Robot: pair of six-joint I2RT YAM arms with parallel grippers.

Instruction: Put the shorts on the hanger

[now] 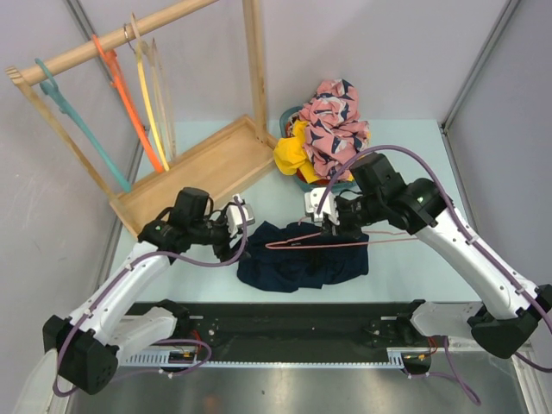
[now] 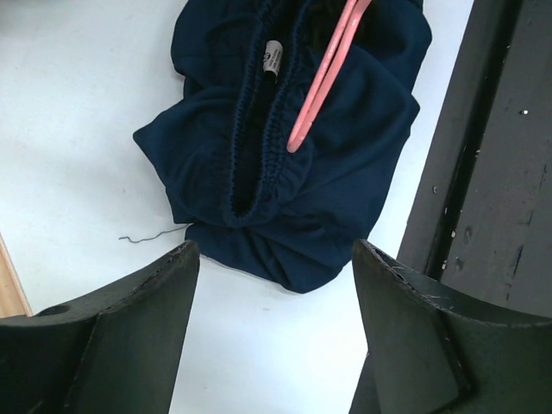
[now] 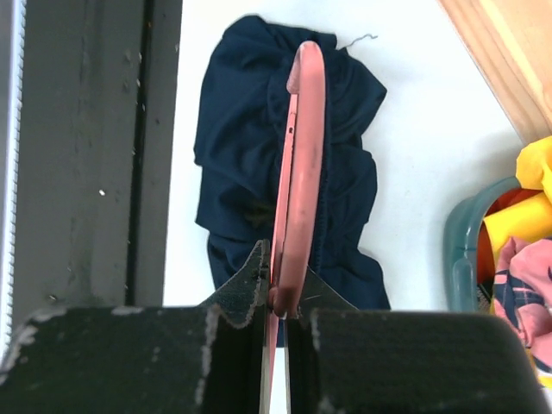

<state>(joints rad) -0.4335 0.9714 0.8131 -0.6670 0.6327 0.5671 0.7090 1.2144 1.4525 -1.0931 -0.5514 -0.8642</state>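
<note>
The navy shorts (image 1: 297,259) lie crumpled on the table's near middle. The pale-pink hanger (image 1: 302,240) lies across them, its left end over the waistband. My right gripper (image 1: 338,226) is shut on the hanger's wire; in the right wrist view the hanger (image 3: 297,164) runs out from the closed fingers (image 3: 250,289) over the shorts (image 3: 241,155). My left gripper (image 1: 243,222) is open and empty, just left of the shorts. In the left wrist view the shorts (image 2: 345,147) and hanger tip (image 2: 323,78) lie ahead of the open fingers (image 2: 168,285).
A wooden rack (image 1: 194,164) with orange, yellow and teal hangers (image 1: 129,95) stands at the back left. A teal basket (image 1: 297,177) holds pink floral (image 1: 336,121) and yellow garments at the back. A black rail (image 1: 285,315) runs along the near edge.
</note>
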